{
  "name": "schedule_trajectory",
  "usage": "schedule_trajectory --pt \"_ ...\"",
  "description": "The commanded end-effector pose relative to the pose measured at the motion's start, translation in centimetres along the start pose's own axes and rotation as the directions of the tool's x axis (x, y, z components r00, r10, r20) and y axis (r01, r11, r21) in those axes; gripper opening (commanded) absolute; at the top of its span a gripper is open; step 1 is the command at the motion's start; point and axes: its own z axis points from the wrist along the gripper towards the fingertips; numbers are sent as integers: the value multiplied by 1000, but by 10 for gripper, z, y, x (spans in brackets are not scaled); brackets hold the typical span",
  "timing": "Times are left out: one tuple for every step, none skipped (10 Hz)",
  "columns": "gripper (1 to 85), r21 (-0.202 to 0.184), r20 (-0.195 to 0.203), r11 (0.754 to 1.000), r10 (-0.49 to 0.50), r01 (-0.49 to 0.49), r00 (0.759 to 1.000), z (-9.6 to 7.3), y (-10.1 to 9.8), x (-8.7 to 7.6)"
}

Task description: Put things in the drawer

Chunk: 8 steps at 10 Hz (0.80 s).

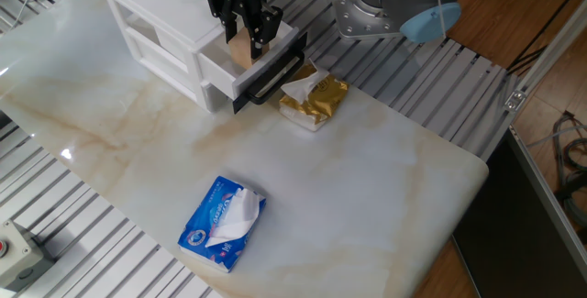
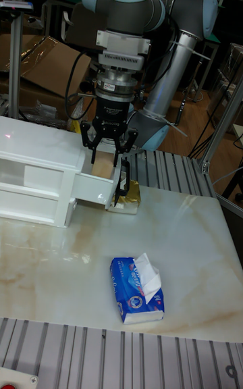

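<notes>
Nearest you: blue tissue pack on the marble-look tabletop, well apart from the action. Ignore it. Further in, the gold tissue pack sits just beside the drawer front, near the black bar handle. Keep your retreat path off it.

The drawer is pulled open from the white cabinet. The gripper is directly over the opening, fingers pinching the wooden cube. The cube's lower part looks to be below the drawer rim, so it's partly inside but not released. Can't tell if it's touching the drawer floor.

My read on the step: lower straight down until the cube seats, no lateral drift, the finger on the handle side is close to the front wall. Spread the fingers only as far as needed, then lift vertically. Drawer's light plastic; side load will likely shove it.

Surface: glossy, pale stone pattern, ribbed aluminium frame around it. Behind the arm: cardboard boxes, wood-tone floor, dim background.
</notes>
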Motion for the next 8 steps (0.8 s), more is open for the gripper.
schedule_trajectory --pt "73 -26 5 1000 -8 8 1000 -2 5 -3" --pt "90 -26 6 1000 -16 16 1000 -2 5 -3" --pt "97 -35 7 999 -19 19 1000 -3 6 -4" --pt "113 -39 11 999 -27 28 1000 -3 7 -5" --pt "133 -40 11 999 -31 32 999 -3 7 -5" --pt "143 -43 10 998 -36 36 999 -3 7 -5" --pt "163 -46 12 998 -43 43 999 -3 7 -5" --pt "177 -55 12 997 -44 45 999 -3 9 -5"
